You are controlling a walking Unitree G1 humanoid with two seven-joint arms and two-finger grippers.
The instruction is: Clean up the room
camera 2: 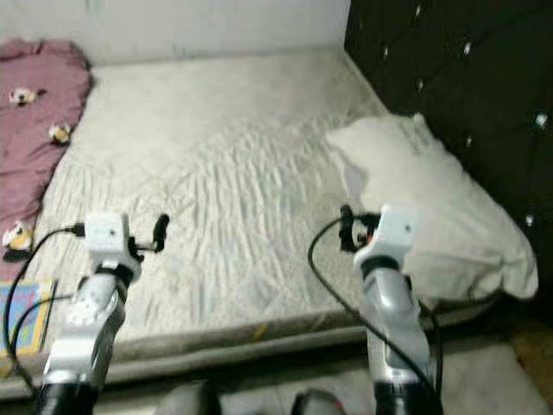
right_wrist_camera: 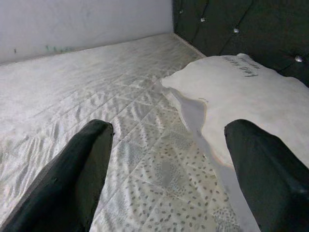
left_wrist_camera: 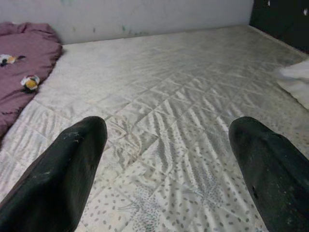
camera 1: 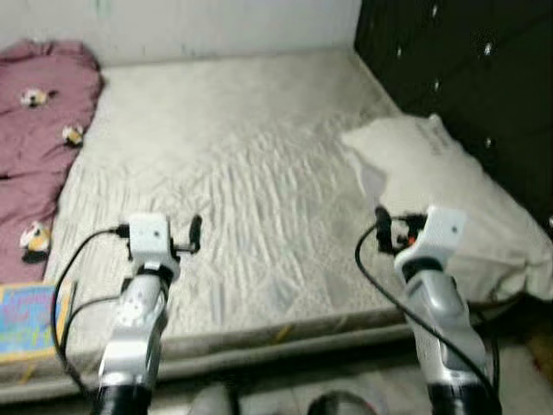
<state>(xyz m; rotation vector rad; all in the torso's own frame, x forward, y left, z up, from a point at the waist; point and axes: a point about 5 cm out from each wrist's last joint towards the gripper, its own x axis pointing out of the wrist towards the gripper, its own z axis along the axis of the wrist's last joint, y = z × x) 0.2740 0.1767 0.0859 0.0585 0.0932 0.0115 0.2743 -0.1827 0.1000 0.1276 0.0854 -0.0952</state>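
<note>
Left end effector (left_wrist_camera: 166,169) and right end effector (right_wrist_camera: 166,169) both hover over the bare quilted mattress (camera 1: 233,190), fingers spread wide, empty. Head view adds a maroon blanket (camera 1: 34,130) along the mattress's left edge. White pillow (right_wrist_camera: 241,96), rumpled, lies against the dark tufted headboard (camera 1: 467,78), at right.

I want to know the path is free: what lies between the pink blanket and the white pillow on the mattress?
Only bare quilted mattress lies between the pink blanket and the white pillow, as the left eye view shows.
</note>
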